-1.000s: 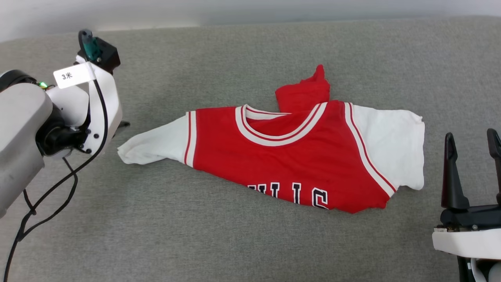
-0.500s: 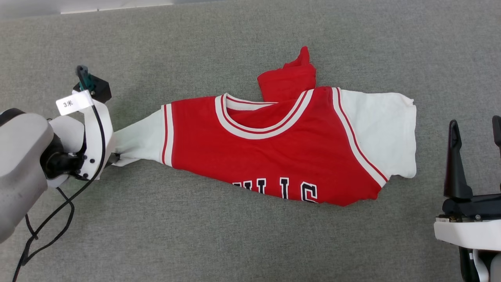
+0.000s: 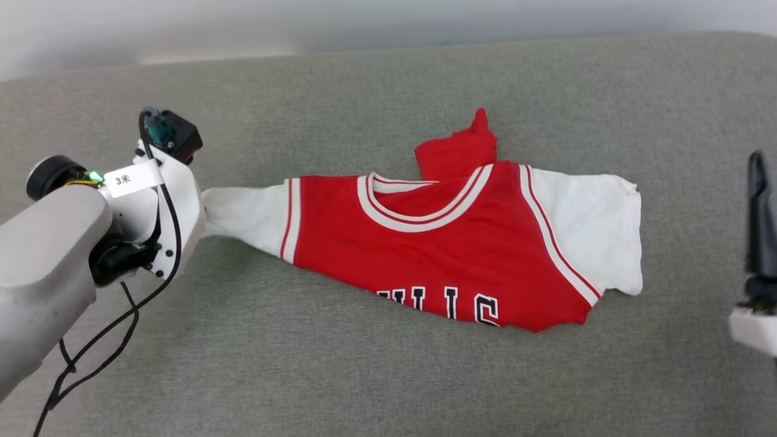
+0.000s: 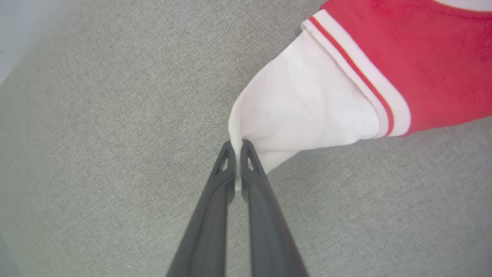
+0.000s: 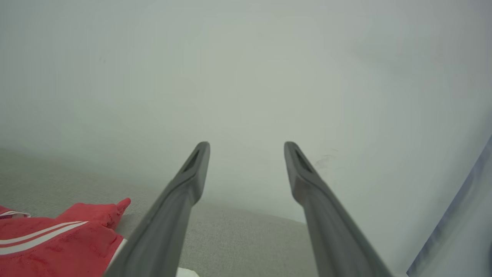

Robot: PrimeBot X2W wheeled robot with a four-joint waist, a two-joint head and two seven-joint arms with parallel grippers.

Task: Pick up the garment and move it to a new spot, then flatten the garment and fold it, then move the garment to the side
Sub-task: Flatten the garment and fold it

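Left gripper: two dark fingers pressed together, clamped on the cuff edge of the white short sleeve. A sliver of white cloth shows between the tips. At the fingertips the sleeve is bunched to a point. Just past them it widens to red-and-white striped trim, then the red body.

The garment is a soft red jersey shirt with white short sleeves, striped neck trim and black white-outlined letters. It lies on the grey fabric-covered bench, reaching away from the left fingers toward the right gripper.

Long axis runs sleeve to sleeve, from the left fingertips across to the other white sleeve, which ends well short of the right fingers. Neck opening faces the far side of the bench, lettering edge the near side. The lower part looks folded under, and a red flap sticks out beyond the collar.

Right fingers stand wide apart, holding nothing, aimed at the pale wall past the bench.

Handling, judged: light, limp, not fragile. From one pinched corner it will likely stretch, trail, drag on the bench fabric and bunch up. The cuff pinch is thin and could slip. The best second hold is probably the far sleeve cuff or shoulder seam, taken by the right fingers, so it lifts spread out.
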